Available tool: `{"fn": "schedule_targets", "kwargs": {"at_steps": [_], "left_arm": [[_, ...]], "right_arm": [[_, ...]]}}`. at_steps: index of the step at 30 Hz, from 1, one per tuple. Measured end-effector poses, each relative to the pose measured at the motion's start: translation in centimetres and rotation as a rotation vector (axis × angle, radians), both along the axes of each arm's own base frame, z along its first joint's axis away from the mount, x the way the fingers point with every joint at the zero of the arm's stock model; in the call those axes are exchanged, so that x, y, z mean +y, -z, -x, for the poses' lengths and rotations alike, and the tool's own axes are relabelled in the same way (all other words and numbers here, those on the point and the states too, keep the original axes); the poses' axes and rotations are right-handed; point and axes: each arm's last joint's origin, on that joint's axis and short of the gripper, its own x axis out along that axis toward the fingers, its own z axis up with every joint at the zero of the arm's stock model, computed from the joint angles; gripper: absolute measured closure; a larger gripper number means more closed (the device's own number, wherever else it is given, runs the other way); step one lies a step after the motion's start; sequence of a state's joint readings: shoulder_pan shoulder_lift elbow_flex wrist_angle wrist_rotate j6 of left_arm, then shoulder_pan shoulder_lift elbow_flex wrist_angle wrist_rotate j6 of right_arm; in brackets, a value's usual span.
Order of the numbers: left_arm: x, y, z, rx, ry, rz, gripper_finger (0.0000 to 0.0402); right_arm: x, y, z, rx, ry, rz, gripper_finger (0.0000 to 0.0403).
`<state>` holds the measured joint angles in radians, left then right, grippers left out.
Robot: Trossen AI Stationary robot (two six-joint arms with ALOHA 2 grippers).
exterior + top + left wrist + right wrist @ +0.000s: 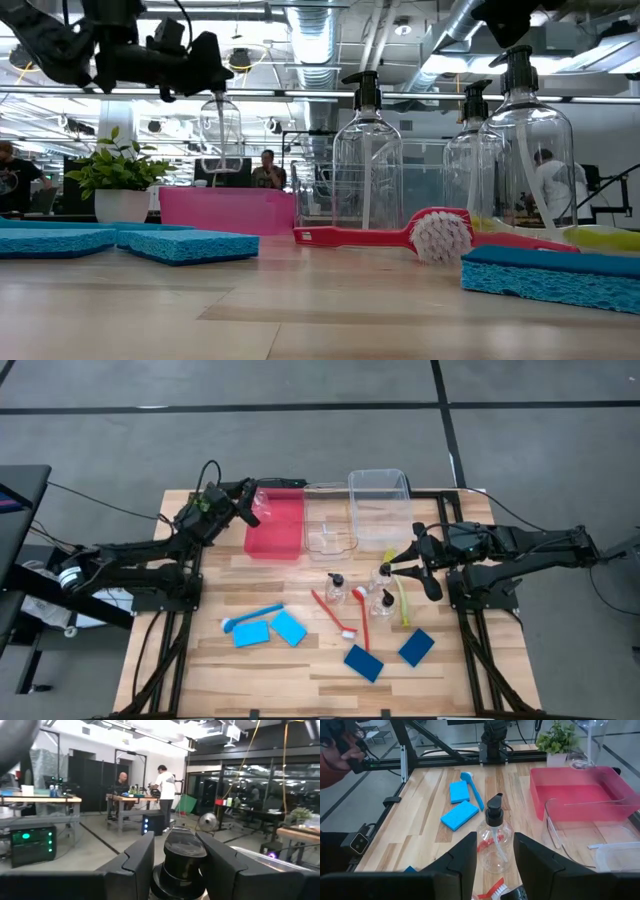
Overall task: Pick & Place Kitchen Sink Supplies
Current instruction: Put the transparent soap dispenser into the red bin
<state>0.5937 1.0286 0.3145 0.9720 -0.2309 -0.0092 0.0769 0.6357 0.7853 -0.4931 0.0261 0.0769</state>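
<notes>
My left gripper [248, 503] is shut on a clear pump bottle [220, 130] with a black top, held above the far left corner of the pink bin [275, 525]. My right gripper [398, 557] hangs open over the table's right middle and touches nothing. It points toward three more pump bottles [335, 585] [383, 575] [383, 600] standing upright on the wood. Light-blue sponges [289, 627], dark-blue sponges [364, 662], a blue brush [250, 618], two red brushes [335, 615] and a yellow-green brush [402, 595] lie flat on the table. My left gripper pinches the bottle's black pump top [182, 855] between its two fingers [140, 862]. The fingers come in roughly level from the table's left. The bottle hangs upright below them [220, 135], lifted clear above the pink bin.
Two clear bins [330, 530] [380, 495] stand right of the pink one along the far edge. A potted plant [120, 170] sits at the far left corner. People stand and sit in the room beyond the table.
</notes>
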Motion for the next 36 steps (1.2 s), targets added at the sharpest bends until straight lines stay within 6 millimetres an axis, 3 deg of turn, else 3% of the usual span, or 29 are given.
{"fn": "schedule_targets", "kwargs": {"at_steps": [26, 36], "left_arm": [[4.3, 3.8, -0.3, 0.037, -0.133, 0.074, 0.0261], [5.6, 4.2, -0.6, 0.009, -0.136, 0.096, 0.0261]], "right_arm": [[0.0, 0.0, 0.0, 0.0, 0.0, 0.0, 0.028], [0.0, 0.0, 0.0, 0.0, 0.001, 0.0, 0.028]]}}
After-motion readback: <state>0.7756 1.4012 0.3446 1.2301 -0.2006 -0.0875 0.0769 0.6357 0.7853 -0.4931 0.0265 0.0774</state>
